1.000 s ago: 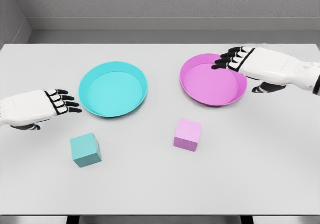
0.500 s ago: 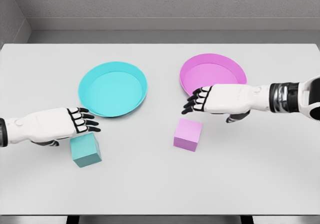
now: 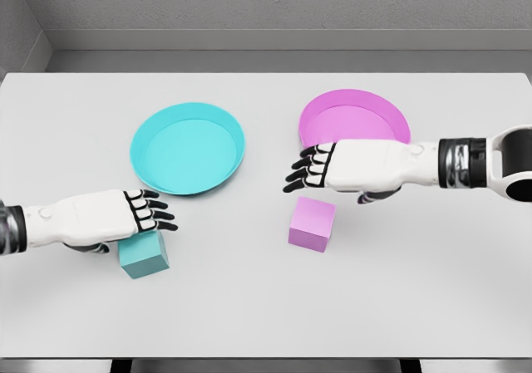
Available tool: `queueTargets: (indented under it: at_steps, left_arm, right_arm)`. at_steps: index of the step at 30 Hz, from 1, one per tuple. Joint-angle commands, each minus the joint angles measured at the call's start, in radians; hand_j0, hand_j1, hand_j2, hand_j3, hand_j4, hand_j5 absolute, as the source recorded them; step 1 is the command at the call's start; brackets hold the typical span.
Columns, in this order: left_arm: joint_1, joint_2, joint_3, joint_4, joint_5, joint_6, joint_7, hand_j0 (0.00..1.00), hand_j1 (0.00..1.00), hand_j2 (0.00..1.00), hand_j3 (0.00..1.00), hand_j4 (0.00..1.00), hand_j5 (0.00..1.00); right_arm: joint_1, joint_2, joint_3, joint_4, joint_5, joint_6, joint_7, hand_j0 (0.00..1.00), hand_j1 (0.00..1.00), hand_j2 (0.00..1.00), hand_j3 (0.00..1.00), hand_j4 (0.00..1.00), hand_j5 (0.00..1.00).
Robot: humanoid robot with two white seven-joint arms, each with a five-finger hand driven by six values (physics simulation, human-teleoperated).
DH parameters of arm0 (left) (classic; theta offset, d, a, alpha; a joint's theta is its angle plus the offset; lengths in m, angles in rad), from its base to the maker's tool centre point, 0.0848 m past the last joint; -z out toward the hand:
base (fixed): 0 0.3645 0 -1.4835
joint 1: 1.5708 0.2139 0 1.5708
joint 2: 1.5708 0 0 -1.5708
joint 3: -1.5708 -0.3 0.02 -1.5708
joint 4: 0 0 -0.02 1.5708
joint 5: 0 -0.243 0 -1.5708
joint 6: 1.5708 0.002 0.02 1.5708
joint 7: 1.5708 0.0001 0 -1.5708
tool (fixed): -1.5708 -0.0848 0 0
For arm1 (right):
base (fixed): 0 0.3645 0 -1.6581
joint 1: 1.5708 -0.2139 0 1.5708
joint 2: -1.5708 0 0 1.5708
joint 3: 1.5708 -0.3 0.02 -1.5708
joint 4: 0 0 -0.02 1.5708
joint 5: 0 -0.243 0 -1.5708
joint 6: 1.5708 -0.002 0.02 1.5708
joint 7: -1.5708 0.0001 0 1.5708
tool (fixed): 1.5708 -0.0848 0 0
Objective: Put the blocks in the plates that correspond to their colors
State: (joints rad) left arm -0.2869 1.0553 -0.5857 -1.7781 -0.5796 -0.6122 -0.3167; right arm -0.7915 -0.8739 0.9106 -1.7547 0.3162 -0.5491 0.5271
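Note:
A cyan block [image 3: 145, 257] sits on the white table at the lower left, partly covered by my left hand [image 3: 148, 213], whose fingers are spread flat just above its top. The cyan plate [image 3: 188, 148] lies behind it and holds nothing. Near the centre, a pink block [image 3: 312, 223] rests on the table. My right hand [image 3: 309, 167] hovers open just above and behind it, fingers pointing left. The pink plate [image 3: 355, 115] lies behind that hand, its front rim hidden by the hand and forearm.
The white table [image 3: 266, 306] ends in a front edge near the bottom of the view. A grey wall runs behind its far edge.
My right hand swept from the pink plate's far rim down and left to above the pink block. My left hand moved right and down over the cyan block. Neither block has moved.

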Motion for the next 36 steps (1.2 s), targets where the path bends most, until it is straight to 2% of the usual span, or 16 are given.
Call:
queueTargets:
  at_steps: [1,4,7,12,14,26,36]
  left_arm:
    - [0.0,0.0,0.0,-0.001,0.006,0.001,0.002,1.0,1.0,1.0,1.0,1.0,1.0]
    - [0.002,0.0,0.0,-0.001,0.006,0.001,0.002,1.0,1.0,1.0,1.0,1.0,1.0]
    - [0.002,0.002,0.0,-0.001,0.004,0.001,0.002,1.0,1.0,1.0,1.0,1.0,1.0]
    - [0.002,0.011,0.003,-0.001,0.004,0.001,0.002,1.0,1.0,1.0,1.0,1.0,1.0]
    - [0.002,0.011,0.004,-0.001,0.004,0.001,0.002,1.0,1.0,1.0,1.0,1.0,1.0]
    - [0.008,-0.029,0.003,-0.006,0.007,0.001,0.004,1.0,1.0,1.0,1.0,1.0,1.0]
    - [0.012,-0.006,0.003,-0.006,0.007,0.001,0.004,1.0,1.0,1.0,1.0,1.0,1.0]
  right_arm:
    - [0.0,0.0,0.007,0.0,-0.005,-0.008,0.047,1.0,1.0,1.0,1.0,1.0,1.0]
    - [-0.006,0.009,0.016,0.0,-0.005,-0.037,0.057,1.0,1.0,1.0,1.0,1.0,1.0]
    - [-0.067,0.059,0.085,0.001,-0.006,0.017,0.057,1.0,1.0,1.0,1.0,1.0,1.0]
    - [-0.067,0.058,0.086,0.001,-0.008,0.031,0.057,1.0,1.0,1.0,1.0,1.0,1.0]
    - [-0.067,0.056,0.086,0.001,-0.008,0.075,0.057,1.0,1.0,1.0,1.0,1.0,1.0]
    - [-0.06,0.064,0.142,0.001,-0.008,0.075,0.057,1.0,1.0,1.0,1.0,1.0,1.0]
    - [-0.058,0.064,0.186,0.026,-0.005,0.08,0.056,1.0,1.0,1.0,1.0,1.0,1.0]
